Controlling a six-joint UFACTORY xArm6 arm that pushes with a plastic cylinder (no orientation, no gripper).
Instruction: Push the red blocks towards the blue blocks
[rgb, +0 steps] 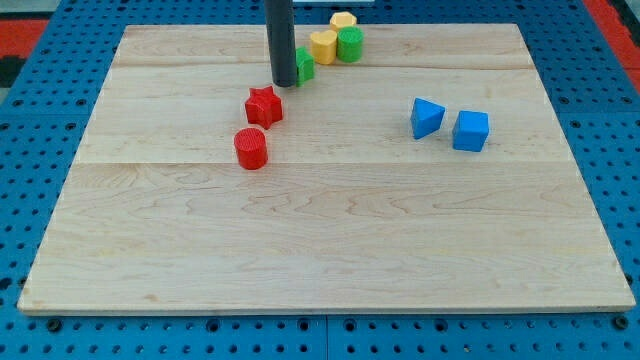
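A red star block (264, 106) lies left of the board's middle, with a red cylinder (251, 148) just below and left of it. A blue wedge-shaped block (426, 117) and a blue cube (470, 131) sit side by side at the view's right. My tip (284, 83) rests on the board just above and right of the red star, close to it; I cannot tell whether they touch. The rod hides part of a green block (303, 65).
Near the view's top stand a yellow block (323, 46), a green cylinder (350, 44) and another yellow block (343, 21), clustered together. The wooden board (320, 250) lies on a blue perforated table (40, 90).
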